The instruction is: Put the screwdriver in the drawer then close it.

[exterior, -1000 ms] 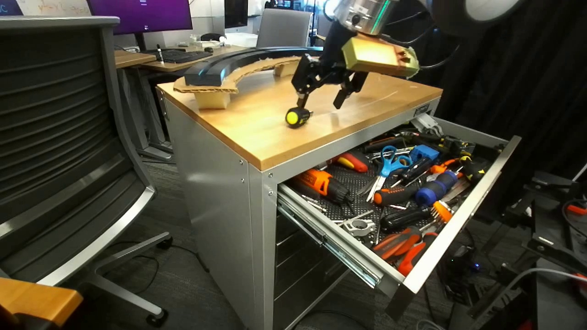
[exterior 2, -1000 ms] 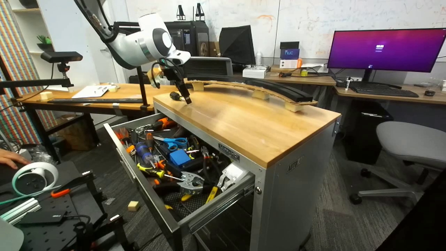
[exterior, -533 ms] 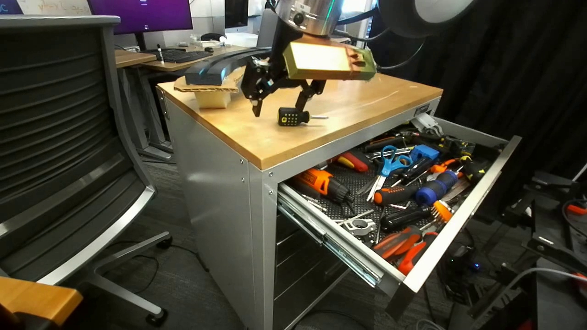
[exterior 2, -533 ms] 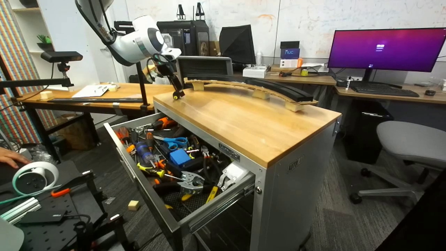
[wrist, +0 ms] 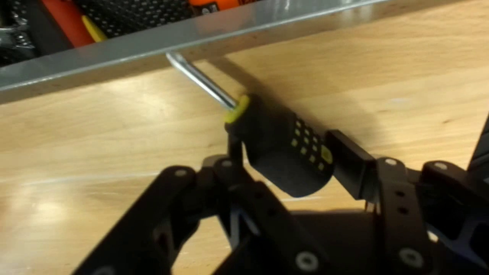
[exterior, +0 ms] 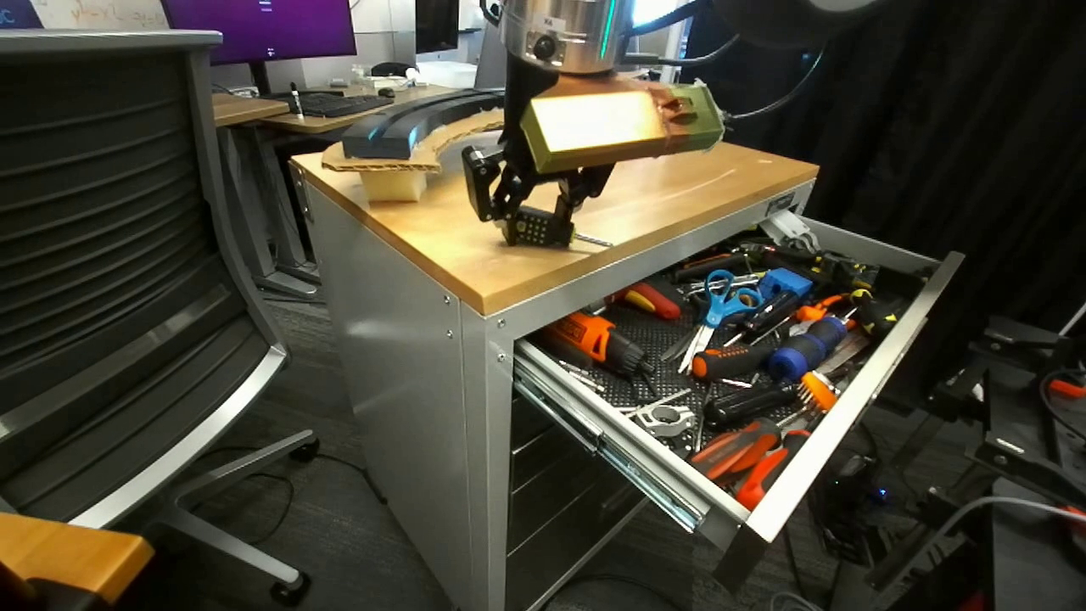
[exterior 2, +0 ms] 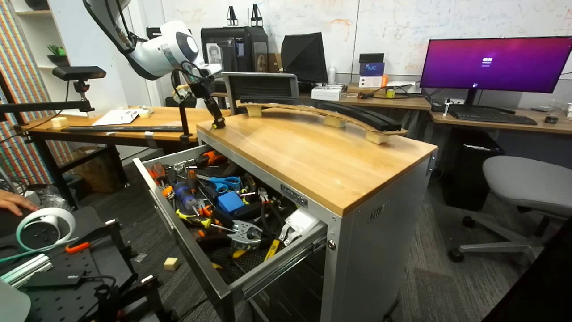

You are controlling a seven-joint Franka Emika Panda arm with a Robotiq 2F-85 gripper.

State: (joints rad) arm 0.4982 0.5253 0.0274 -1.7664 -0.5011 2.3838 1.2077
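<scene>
The screwdriver [exterior: 534, 227], with its stubby black-and-yellow handle, is low over the wooden top near its front edge. It also shows in an exterior view [exterior 2: 214, 126]. My gripper [exterior: 537, 233] points down and is closing on the handle lengthwise. In the wrist view one finger [wrist: 347, 164] presses the butt end of the screwdriver [wrist: 290, 160], and the other is at the neck, partly hidden. The metal shank points toward the cabinet's front edge. Whether the handle touches the wood I cannot tell. The grey drawer [exterior: 857, 399] stands pulled out in both exterior views [exterior 2: 277, 259].
The drawer holds many tools, among them blue scissors [exterior: 721, 301] and an orange driver [exterior: 594, 339]. A curved black track on cardboard [exterior: 441, 127] runs along the back of the wooden top [exterior: 679, 182]. An office chair [exterior: 119, 255] stands beside the cabinet.
My gripper has moved toward the table's near end and lower, and the screwdriver has turned from end-on to side-on in an exterior view. The fingers have closed in on its handle.
</scene>
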